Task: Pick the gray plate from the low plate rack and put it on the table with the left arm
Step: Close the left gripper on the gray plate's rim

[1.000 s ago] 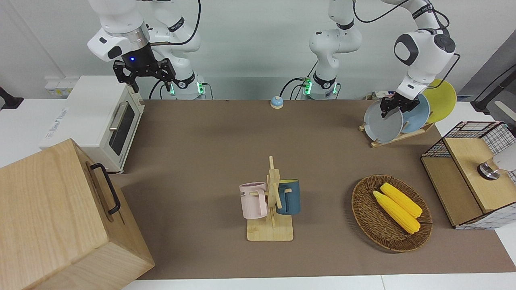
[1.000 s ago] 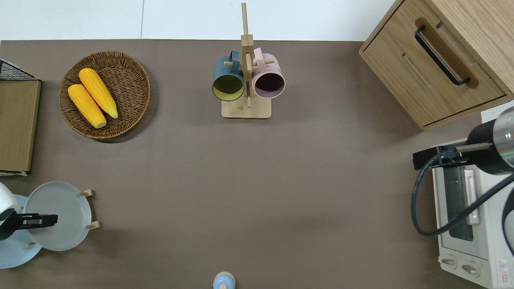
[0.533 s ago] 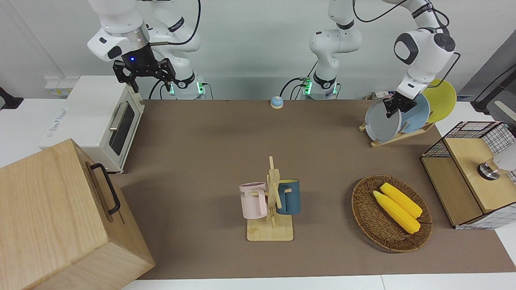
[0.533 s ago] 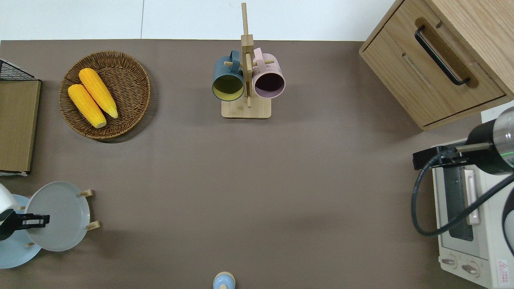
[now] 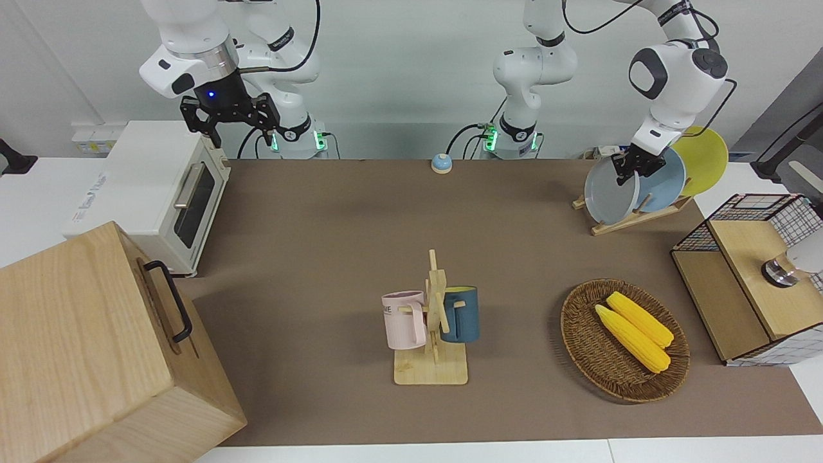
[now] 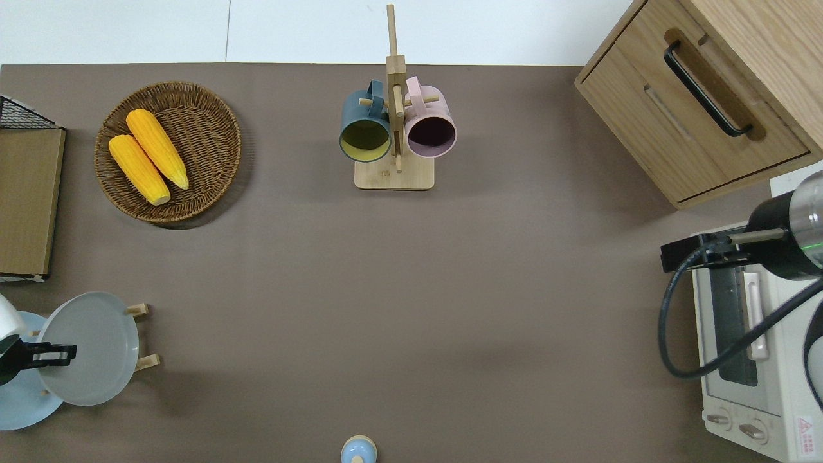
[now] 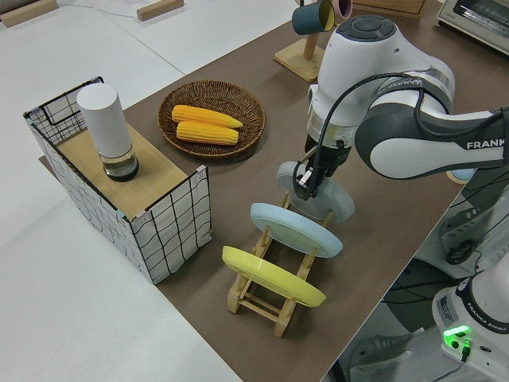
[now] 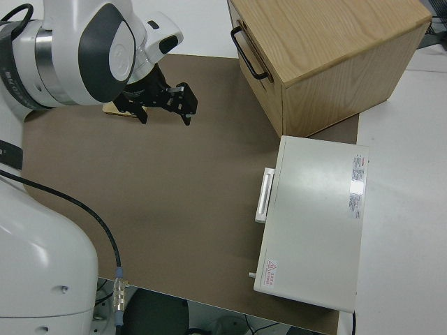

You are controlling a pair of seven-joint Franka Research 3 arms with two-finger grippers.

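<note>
Brown table [image 5: 334, 225]: left gripper [image 5: 631, 168] clamps racked gray plate [image 5: 611, 195].

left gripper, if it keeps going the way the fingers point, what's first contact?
Probably the round pale blue-gray plate: the left gripper sits at its top rim on the low wooden slat rack, fingers angled down along it. Whether they already touch it is unclear.

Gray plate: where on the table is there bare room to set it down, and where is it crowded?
The widest bare stretch of the table lies between the mug tree, the low plate rack and the toaster oven. The left arm's end is crowded: wicker basket, wire crate, rack. The left gripper is shut on the gray plate.
</note>
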